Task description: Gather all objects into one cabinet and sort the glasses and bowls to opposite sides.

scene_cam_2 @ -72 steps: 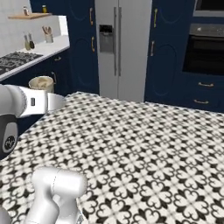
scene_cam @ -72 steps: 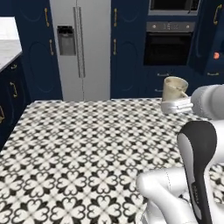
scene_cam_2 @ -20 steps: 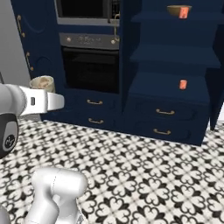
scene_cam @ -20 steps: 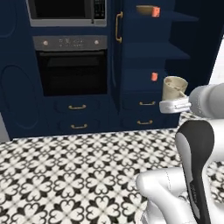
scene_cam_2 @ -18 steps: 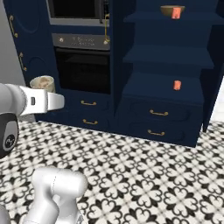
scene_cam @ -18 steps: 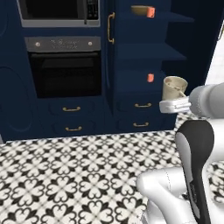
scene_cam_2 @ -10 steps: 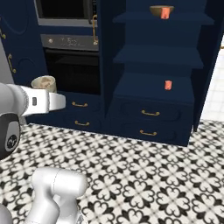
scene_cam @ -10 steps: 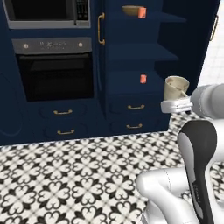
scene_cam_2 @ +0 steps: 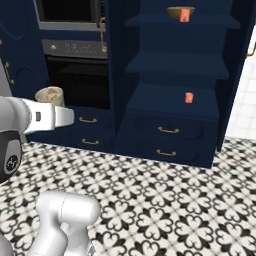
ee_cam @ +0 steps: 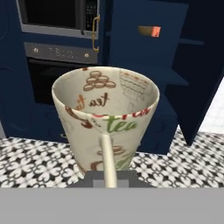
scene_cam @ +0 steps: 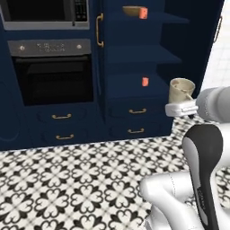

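Observation:
My gripper (scene_cam: 180, 107) is shut on the handle of a cream cup (scene_cam: 181, 88) printed with tea lettering, held upright in front of the cabinet. The cup (ee_cam: 105, 116) looms large in the hand view, and in the right base view the same cup (scene_cam_2: 49, 95) sits on the hand at the left. The tall navy cabinet (scene_cam: 134, 54) stands open. An olive-brown bowl (scene_cam: 130, 11) and an orange cup (scene_cam: 143, 12) share its top shelf. Another orange cup (scene_cam: 145, 81) rests on a lower shelf.
A black oven (scene_cam: 51, 76) and microwave (scene_cam: 40, 11) fill the wall left of the cabinet, with brass-handled drawers (scene_cam: 137, 111) below the shelves. The open cabinet door (scene_cam: 193, 40) juts out on the right. Black-and-white patterned floor (scene_cam: 67, 179) lies in front.
The whole picture has slid left as the base turned toward the cabinet, barely moving in the last half second. The cream cup stays in the same grip.

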You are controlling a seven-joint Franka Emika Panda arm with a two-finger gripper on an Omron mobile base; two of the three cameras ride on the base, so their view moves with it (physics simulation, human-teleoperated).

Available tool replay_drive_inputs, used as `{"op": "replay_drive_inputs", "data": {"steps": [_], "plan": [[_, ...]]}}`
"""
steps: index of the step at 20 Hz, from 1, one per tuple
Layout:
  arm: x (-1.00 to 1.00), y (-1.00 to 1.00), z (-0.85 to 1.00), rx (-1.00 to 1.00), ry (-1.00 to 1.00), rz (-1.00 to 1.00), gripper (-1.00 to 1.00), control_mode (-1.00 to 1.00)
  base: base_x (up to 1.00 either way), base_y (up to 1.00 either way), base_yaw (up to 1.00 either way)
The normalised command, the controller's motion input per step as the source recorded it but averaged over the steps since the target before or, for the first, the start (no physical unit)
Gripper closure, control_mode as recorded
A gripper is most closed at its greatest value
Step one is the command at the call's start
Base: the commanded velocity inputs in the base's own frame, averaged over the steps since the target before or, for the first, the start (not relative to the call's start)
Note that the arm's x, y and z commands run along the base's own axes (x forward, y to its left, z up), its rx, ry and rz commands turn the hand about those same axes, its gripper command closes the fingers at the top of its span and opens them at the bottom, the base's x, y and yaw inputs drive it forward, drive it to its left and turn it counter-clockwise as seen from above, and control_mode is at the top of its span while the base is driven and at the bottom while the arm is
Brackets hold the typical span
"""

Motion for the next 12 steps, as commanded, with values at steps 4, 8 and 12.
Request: {"op": "replay_drive_inputs", "data": {"steps": [4, 8, 12], "plan": [[0.00, 0.00, 0.00, 0.00, 0.00, 0.00, 1.00, 1.00, 1.00, -0.04, -0.11], [0.00, 0.00, 0.00, 0.00, 0.00, 0.00, 1.00, 1.00, 0.94, -0.13, -0.10], [0.00, 0.00, 0.00, 0.00, 0.00, 0.00, 1.00, 1.00, 0.65, -0.49, -0.03]]}}
